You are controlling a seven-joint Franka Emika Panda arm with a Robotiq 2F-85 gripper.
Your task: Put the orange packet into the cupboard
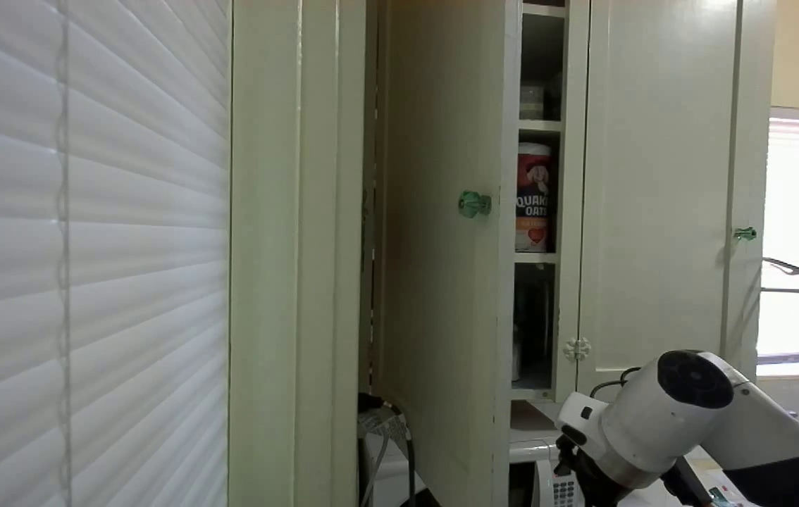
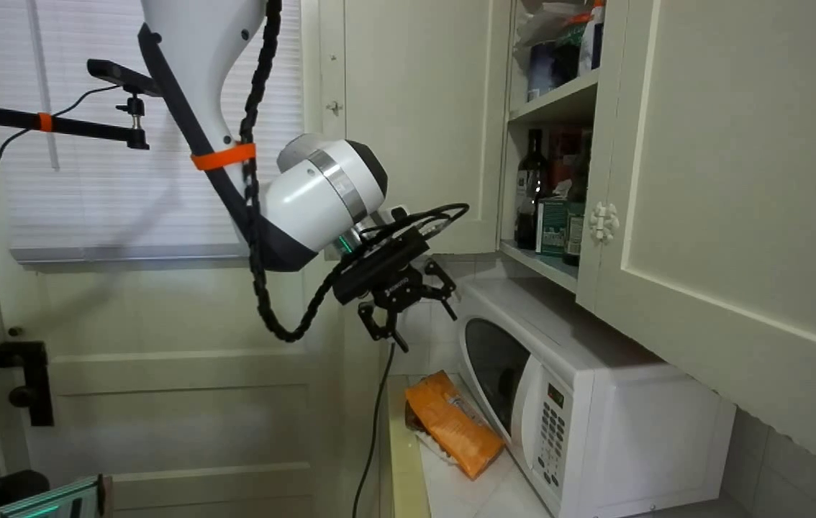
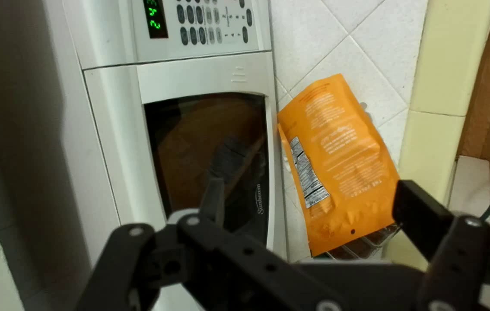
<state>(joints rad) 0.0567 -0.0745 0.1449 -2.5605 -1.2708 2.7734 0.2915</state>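
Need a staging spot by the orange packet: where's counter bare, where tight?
Bare: white tile between the microwave and the yellow edging, above the orange packet in the wrist view. Crowded: the sliver between packet and microwave, and the packet's lower end there, where a dark item pokes out.

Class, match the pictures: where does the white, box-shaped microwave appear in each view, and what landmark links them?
In an exterior view, microwave: bottom, right of centre, cut off.
In an exterior view, microwave: lower right.
Wrist view, microwave: mostly left half.
Shared landmark: its keypad of grey buttons.
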